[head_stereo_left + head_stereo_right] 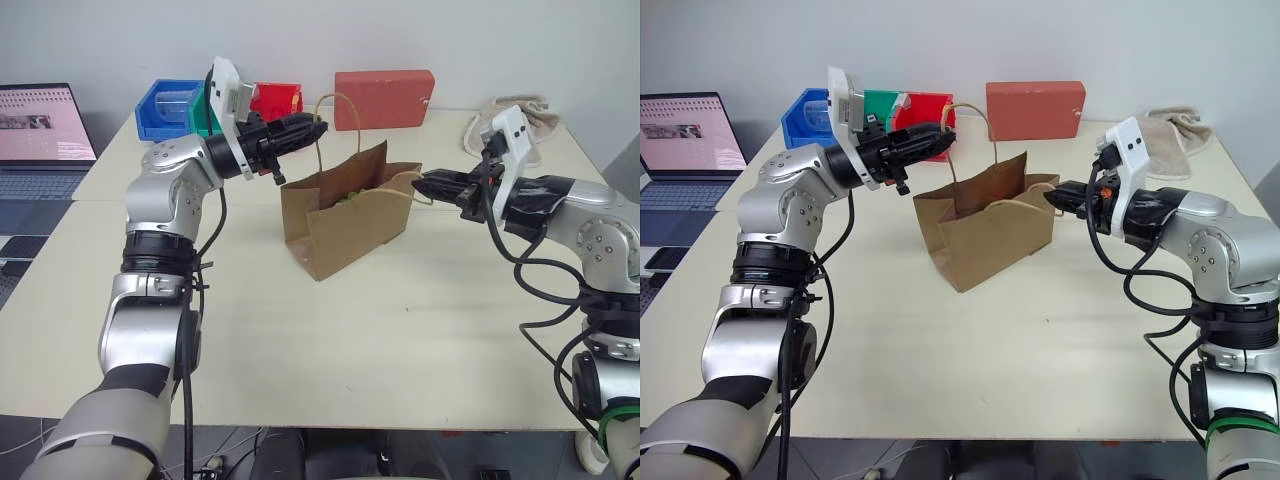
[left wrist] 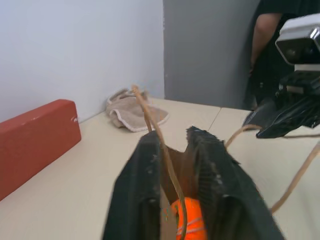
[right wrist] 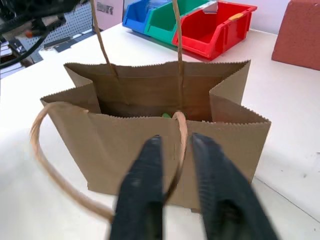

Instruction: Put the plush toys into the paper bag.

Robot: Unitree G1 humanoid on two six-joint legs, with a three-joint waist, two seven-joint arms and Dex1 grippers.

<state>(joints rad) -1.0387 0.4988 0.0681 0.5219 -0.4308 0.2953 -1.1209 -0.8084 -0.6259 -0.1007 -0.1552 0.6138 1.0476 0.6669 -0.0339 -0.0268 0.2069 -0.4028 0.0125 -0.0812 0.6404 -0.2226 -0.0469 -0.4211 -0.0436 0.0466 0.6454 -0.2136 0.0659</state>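
Two grippers are up at the bag (image 1: 345, 225), one on each side, and each is at a handle. The bag stands open in the middle of the table (image 1: 400, 330). The left gripper (image 1: 312, 128) is at the top of the tall back handle (image 1: 330, 120). In the left wrist view the cord runs up between its two black fingers (image 2: 137, 195), which stand a little apart, so I cannot tell if they pinch it. The right gripper (image 1: 1055, 195) is at the front handle (image 3: 55, 170), which droops down in a loop. In the right wrist view that cord sits between its fingers (image 3: 145, 195) too, with a small gap, so I cannot tell if it grips. I think the handles are held apart like this to keep the mouth of the bag wide. Inside the bag I see something orange (image 2: 192, 220) and a bit of green (image 3: 166, 115), likely the carrot toy. The white egg toy is hidden, maybe deeper in the bag. No toys lie on the table, so the job looks almost done. Behind the bag are a red box (image 1: 384, 98), colored bins (image 1: 865, 110) and a towel (image 1: 1175, 125)
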